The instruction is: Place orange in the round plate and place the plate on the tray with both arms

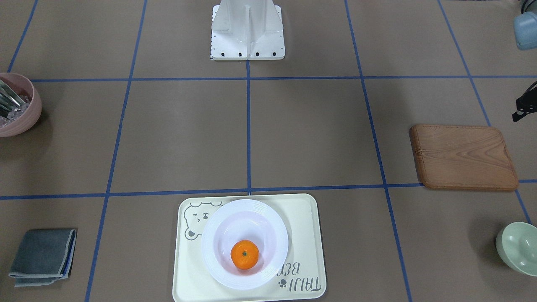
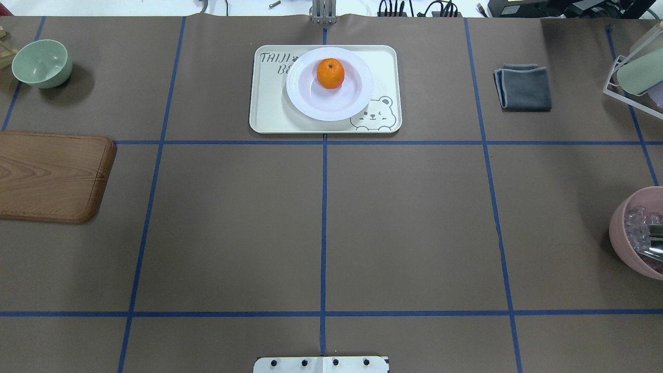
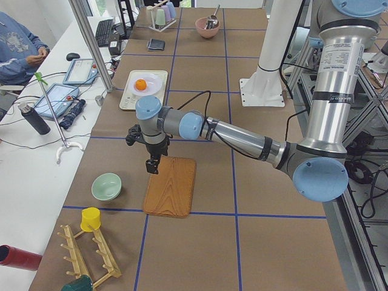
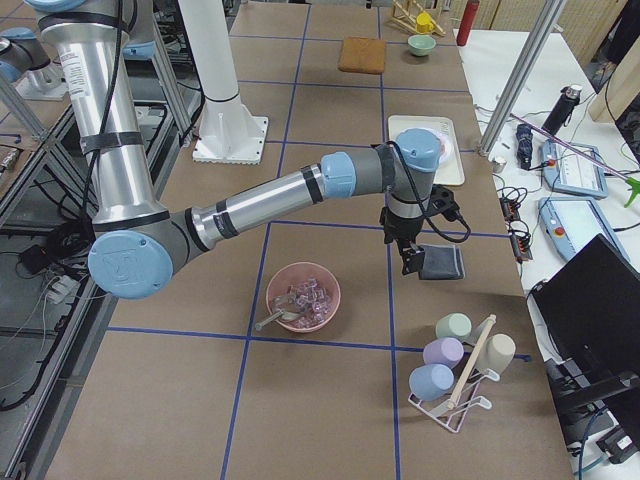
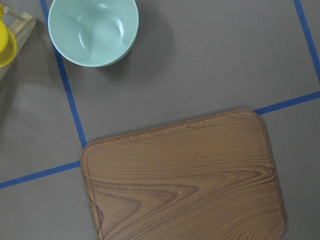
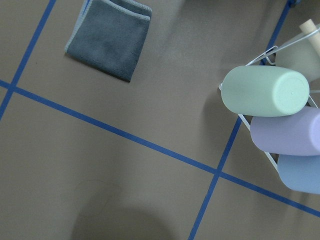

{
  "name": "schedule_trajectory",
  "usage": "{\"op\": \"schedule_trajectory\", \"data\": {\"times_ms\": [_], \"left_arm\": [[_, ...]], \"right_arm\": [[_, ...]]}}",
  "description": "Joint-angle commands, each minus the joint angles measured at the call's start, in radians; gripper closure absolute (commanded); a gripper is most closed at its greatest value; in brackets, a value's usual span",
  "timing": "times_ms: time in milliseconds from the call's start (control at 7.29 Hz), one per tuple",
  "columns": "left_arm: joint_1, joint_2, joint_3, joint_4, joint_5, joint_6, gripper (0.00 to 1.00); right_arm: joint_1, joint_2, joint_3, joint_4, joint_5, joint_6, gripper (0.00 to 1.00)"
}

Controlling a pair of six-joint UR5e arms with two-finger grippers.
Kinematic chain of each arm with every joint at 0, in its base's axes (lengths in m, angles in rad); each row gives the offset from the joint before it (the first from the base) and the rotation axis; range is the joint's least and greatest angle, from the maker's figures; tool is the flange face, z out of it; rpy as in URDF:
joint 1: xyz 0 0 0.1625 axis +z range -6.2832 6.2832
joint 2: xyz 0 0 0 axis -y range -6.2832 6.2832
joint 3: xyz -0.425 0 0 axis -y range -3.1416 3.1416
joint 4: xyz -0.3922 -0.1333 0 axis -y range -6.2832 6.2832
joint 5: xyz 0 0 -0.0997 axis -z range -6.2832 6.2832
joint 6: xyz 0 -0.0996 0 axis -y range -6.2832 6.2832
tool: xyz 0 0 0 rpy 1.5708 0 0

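Note:
The orange lies inside the white round plate. That plate rests on the cream bear tray, at the table's far side from the robot base. My left gripper hangs above the near end of the wooden board, far from the tray, and it is wide open. My right gripper hovers beside the grey cloth, and it is wide open too. Neither wrist view shows fingers.
A wooden board and a pale green bowl lie on the robot's left. On its right are a grey cloth, a pink bowl and a cup rack. A person sits at the side desk.

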Motion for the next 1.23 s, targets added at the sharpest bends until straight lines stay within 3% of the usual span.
{"op": "schedule_trajectory", "data": {"times_ms": [0,274,411,823,1097], "left_arm": [[-0.006,0.001,0.020,-0.003,-0.005,-0.006,0.02],[-0.066,-0.002,0.024,0.003,-0.008,-0.006,0.02],[-0.066,-0.008,0.024,0.012,-0.051,-0.023,0.02],[-0.064,-0.001,0.021,-0.002,-0.065,-0.074,0.02],[-0.064,-0.001,0.030,-0.003,-0.065,-0.065,0.02]], "right_arm": [[-0.001,0.003,0.005,-0.060,-0.001,-0.001,0.00],[0.002,0.000,0.010,-0.085,0.001,-0.001,0.00],[-0.001,0.001,0.017,-0.122,0.001,-0.001,0.00],[-0.007,-0.014,0.042,-0.141,0.004,-0.001,0.00],[-0.012,-0.023,-0.010,-0.121,0.007,-0.005,0.00]]}}
